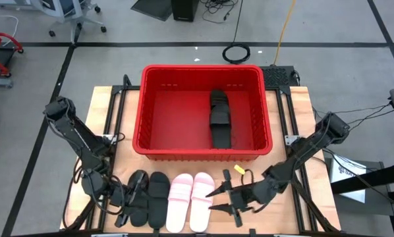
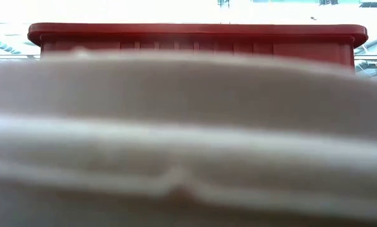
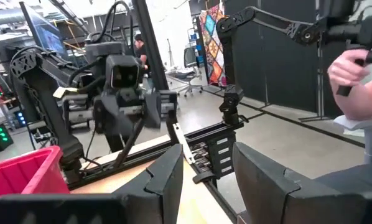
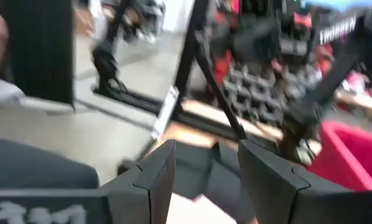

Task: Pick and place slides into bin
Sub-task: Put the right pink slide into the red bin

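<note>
The red bin [image 1: 144,105] stands at the table's far middle, with one black slide [image 1: 220,118] lying on its floor. Along the near edge lie two black slides [image 1: 159,196] and two pale pink slides [image 1: 190,197], soles down and side by side. My left gripper [image 1: 132,203] is open over the leftmost black slide [image 1: 139,181], with nothing between its fingers [image 3: 167,180]. My right gripper [image 1: 215,201] is open just right of the right pink slide [image 1: 202,191]. A pink slide [image 2: 188,145] fills the low view, with the bin's rim [image 2: 195,30] behind it.
Black frame rails [image 1: 114,112] run along both sides of the bin and the table. A person's hand [image 3: 351,68] shows in the room beyond the table. Bare wood [image 1: 286,125] lies to the right of the bin.
</note>
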{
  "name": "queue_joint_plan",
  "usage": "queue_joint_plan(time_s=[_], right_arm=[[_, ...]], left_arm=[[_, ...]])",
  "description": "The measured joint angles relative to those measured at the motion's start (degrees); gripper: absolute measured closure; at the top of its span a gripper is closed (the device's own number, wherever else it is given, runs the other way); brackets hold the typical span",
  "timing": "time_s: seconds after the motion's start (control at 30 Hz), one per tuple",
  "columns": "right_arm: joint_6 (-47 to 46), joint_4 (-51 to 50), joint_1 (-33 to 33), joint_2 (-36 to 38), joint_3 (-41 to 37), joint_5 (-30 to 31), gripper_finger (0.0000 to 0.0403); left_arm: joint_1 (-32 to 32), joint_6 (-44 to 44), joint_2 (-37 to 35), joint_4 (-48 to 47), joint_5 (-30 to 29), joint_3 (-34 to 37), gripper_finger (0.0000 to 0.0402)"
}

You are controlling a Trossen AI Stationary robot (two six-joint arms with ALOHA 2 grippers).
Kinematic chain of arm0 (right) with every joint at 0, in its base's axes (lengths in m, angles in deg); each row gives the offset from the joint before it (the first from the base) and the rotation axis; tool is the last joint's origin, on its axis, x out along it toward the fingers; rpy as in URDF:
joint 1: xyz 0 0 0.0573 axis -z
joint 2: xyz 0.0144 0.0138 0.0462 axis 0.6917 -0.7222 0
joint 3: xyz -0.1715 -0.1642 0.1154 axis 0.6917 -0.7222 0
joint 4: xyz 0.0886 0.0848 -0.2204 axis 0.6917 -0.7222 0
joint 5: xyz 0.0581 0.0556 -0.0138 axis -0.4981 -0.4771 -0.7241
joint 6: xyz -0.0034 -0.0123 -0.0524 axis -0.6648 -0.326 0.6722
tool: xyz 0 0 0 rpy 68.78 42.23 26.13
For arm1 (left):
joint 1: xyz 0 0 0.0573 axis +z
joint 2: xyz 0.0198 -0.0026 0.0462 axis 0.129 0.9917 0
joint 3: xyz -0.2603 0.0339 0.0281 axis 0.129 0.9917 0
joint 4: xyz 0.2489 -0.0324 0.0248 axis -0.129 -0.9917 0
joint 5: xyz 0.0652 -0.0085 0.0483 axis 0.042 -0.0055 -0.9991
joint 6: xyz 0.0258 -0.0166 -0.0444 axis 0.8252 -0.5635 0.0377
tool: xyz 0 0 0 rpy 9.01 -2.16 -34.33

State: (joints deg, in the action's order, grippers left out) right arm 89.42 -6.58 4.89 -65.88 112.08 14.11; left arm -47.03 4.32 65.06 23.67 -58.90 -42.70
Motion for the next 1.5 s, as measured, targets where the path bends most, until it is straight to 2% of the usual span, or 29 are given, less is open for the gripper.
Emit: queue_joint_plan(time_s=[0.17, 0.4, 0.57, 0.8, 0.93, 1.1, 1.4, 1.5], right_arm=[[-2.52, -13.53, 0.02, -6.21, 8.75, 4.72, 0.0238], [-6.30, -32.64, 0.00, -17.12, 24.48, 8.77, 0.0238], [-9.74, -43.23, 0.02, -22.22, 31.73, 10.39, 0.0238], [-18.21, -55.63, 1.40, -25.29, 32.92, 10.26, 0.0238], [-22.03, -60.89, 2.43, -27.34, 32.92, 4.00, 0.0238], [-23.26, -61.09, 3.34, -29.94, 32.90, -1.53, 0.0238], [-22.87, -60.60, 4.10, -29.85, 32.90, -1.46, 0.0238], [-22.60, -62.27, 4.28, -29.85, 32.90, 1.51, 0.0238]], left_arm=[[-0.39, -0.09, 0.00, -0.03, -0.01, 0.00, 0.0254], [-0.39, -0.13, 0.00, -0.10, -0.03, 0.00, 0.0254], [-0.37, 0.66, -0.02, -0.03, -0.01, 0.00, 0.0254], [-0.37, 1.23, -0.02, -0.05, 0.01, 0.00, 0.0254], [-0.37, 2.27, -0.02, -0.05, 0.01, 0.00, 0.0254], [-0.37, 2.27, -0.04, -0.03, 0.00, 0.00, 0.0254], [-0.37, 2.22, -0.04, 0.07, 0.00, 0.00, 0.0254], [-0.37, 2.19, -0.04, 0.08, -0.01, 0.00, 0.0254]])
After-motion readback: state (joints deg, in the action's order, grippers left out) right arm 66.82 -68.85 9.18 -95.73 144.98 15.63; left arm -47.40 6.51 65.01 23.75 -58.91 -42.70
